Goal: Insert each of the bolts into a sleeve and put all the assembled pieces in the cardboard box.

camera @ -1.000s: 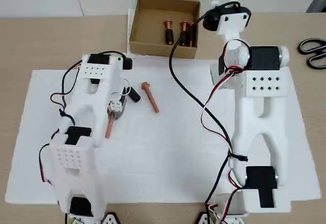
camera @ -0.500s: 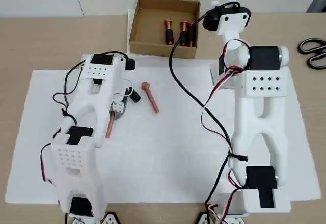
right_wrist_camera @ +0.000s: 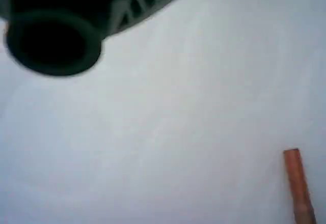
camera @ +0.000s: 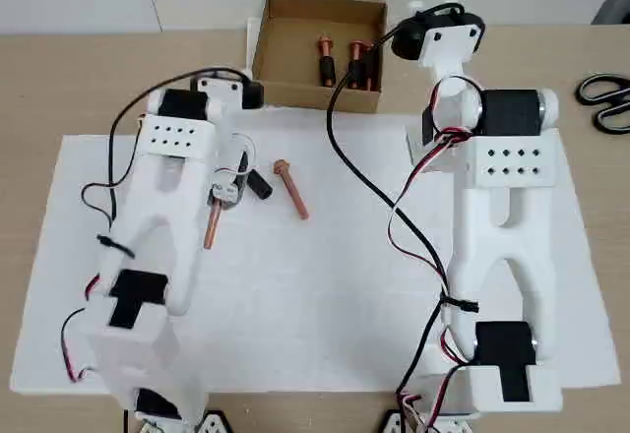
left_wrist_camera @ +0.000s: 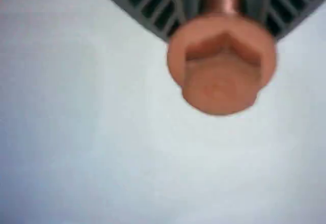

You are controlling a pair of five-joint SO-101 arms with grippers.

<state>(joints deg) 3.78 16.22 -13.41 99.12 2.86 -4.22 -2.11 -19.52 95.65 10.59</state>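
My left gripper [camera: 224,195] is shut on a copper bolt [camera: 212,226], which slants over the white mat [camera: 315,295]. In the left wrist view the bolt's hex head [left_wrist_camera: 221,66] sticks out between the ridged grey fingers [left_wrist_camera: 147,5]. Just beside that gripper a black sleeve [camera: 258,185] lies on the mat, and a loose bolt [camera: 290,187] lies a little further right. My right gripper [right_wrist_camera: 71,15] is shut on another black sleeve [right_wrist_camera: 51,40], its open end toward the camera. The cardboard box [camera: 313,93] at the back holds three assembled pieces [camera: 349,59].
The right arm [camera: 502,167] stretches along the mat's right side, with a black cable [camera: 374,187] looping from it across the mat. Scissors [camera: 605,98] lie on the wooden table at the far right. The tip of a bolt [right_wrist_camera: 298,183] shows in the right wrist view.
The left arm has stretched forward and carried its bolt a little toward the far side of the mat. The right arm, the loose bolt and the sleeve on the mat have stayed put.
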